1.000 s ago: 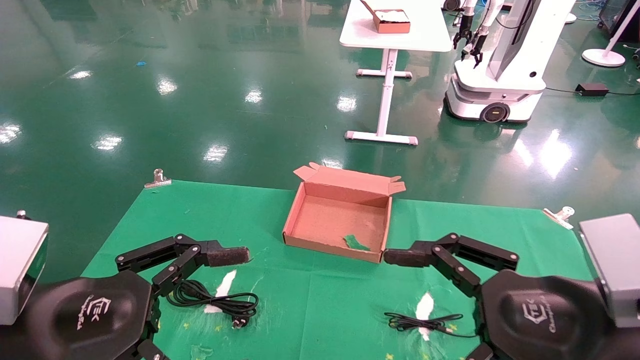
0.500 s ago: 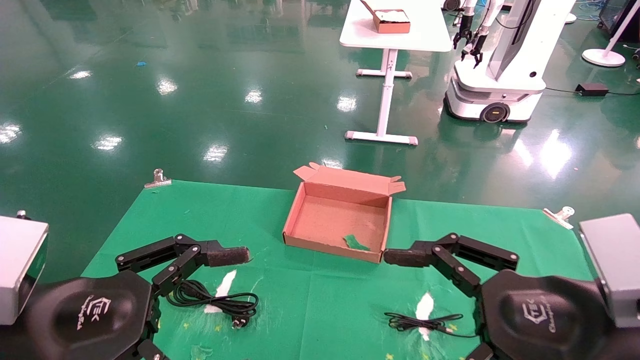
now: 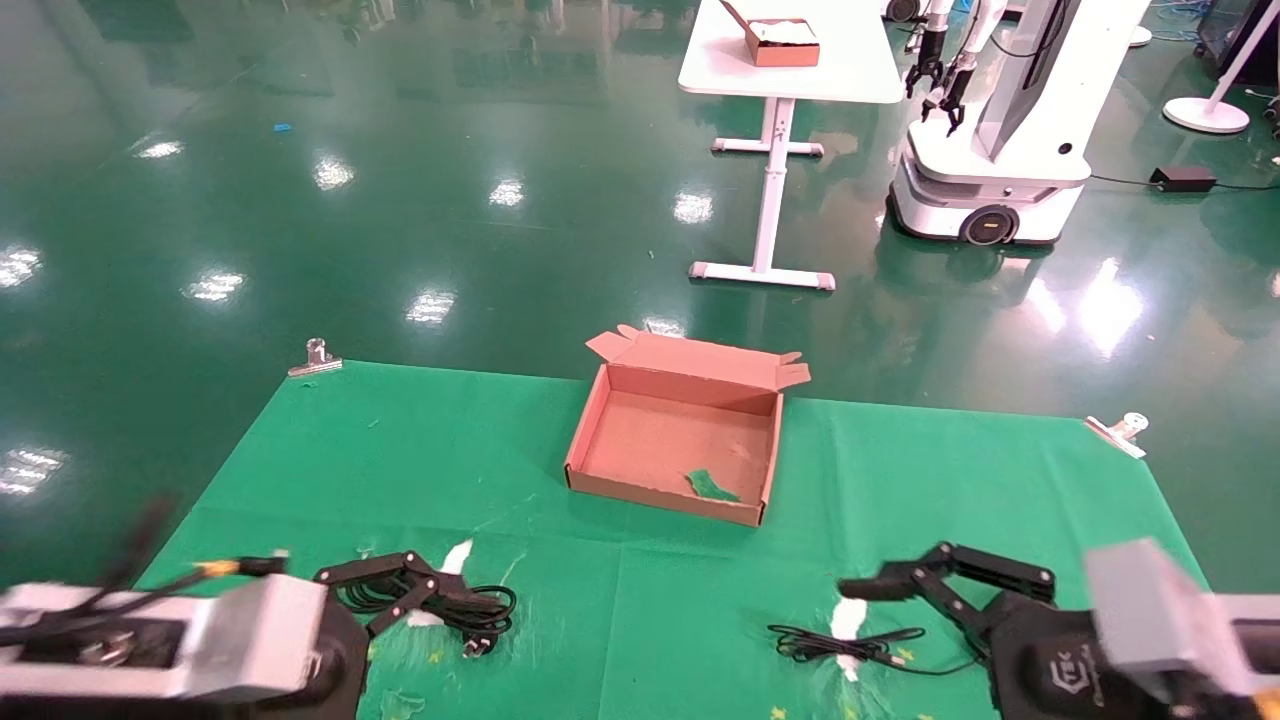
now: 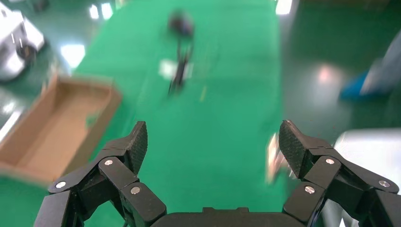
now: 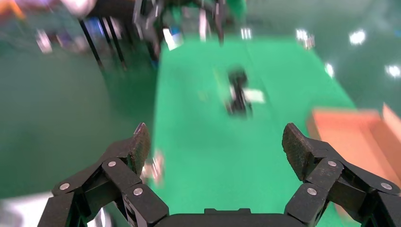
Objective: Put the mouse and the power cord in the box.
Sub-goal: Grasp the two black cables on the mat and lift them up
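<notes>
The open brown box (image 3: 600, 432) stands at the middle back of the green cloth, a green scrap on its floor. The power cord (image 3: 470, 605) lies in loops at the front left, with my left gripper (image 3: 425, 592) open right over it. A thin mouse cable (image 3: 835, 643) lies at the front right; my right gripper (image 3: 905, 600) hovers open just beside it. The head view hides the mouse. In the left wrist view the open gripper (image 4: 213, 142) faces the blurred mouse (image 4: 181, 23) and the box (image 4: 52, 127). In the right wrist view the open gripper (image 5: 215, 142) faces the blurred cord (image 5: 238, 92).
Metal clips (image 3: 316, 358) (image 3: 1122, 430) hold the cloth at its far corners. White worn patches (image 3: 452, 562) mark the cloth near the front. Beyond it, on the green floor, stand a white table (image 3: 790, 75) with a small box and another robot (image 3: 990, 150).
Both arms have swung back and down toward the near edge of the cloth. The left gripper now sits over the power cord, the right one beside the mouse cable. Both stay open.
</notes>
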